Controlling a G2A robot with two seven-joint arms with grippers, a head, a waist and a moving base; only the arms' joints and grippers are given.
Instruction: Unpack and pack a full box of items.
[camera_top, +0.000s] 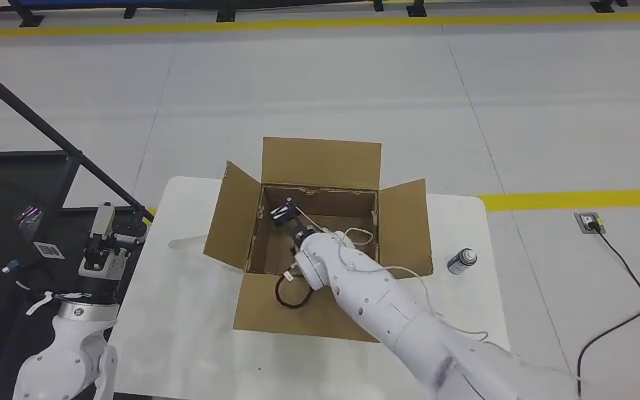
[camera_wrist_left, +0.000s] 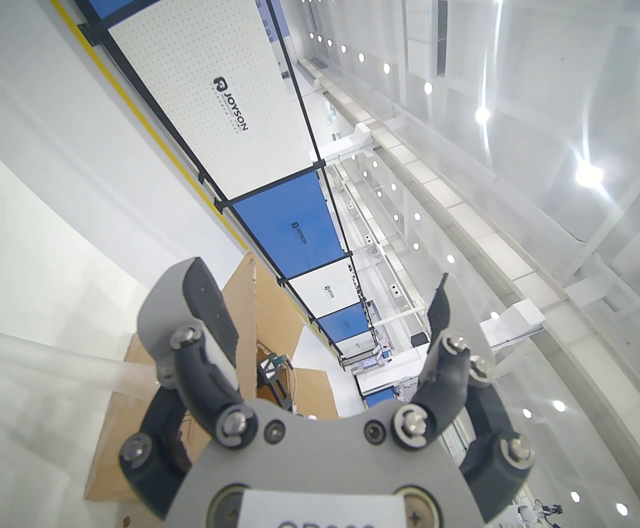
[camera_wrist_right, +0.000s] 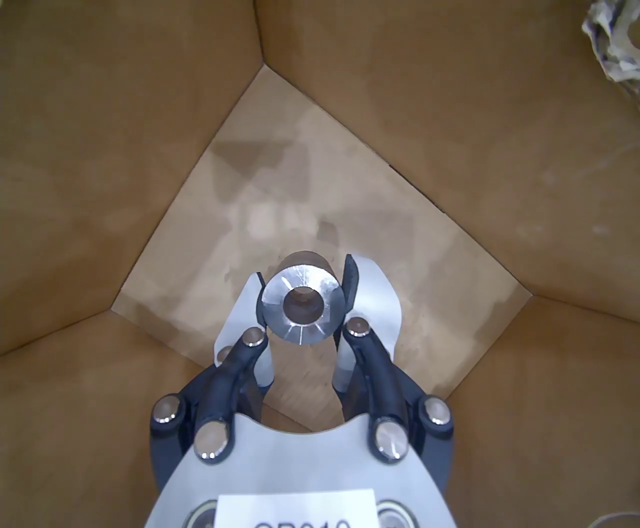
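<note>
You are operating in a large industrial test hall, not a domestic or office space. Evidence as follows. The pale sealed floor (camera_top: 300, 90) is marked with yellow lane lines (camera_top: 300, 22) along the far edge and again on the right. A floor socket (camera_top: 588, 222) on the right has a cable trailing from it. A single white table (camera_top: 190, 290) stands on open floor. The left wrist view records a long run of partition panels (camera_wrist_left: 210, 100), white perforated and blue, in black frames. Above them is a high ceiling (camera_wrist_left: 550, 75) with rows of round lights (camera_wrist_left: 482, 115).
</note>
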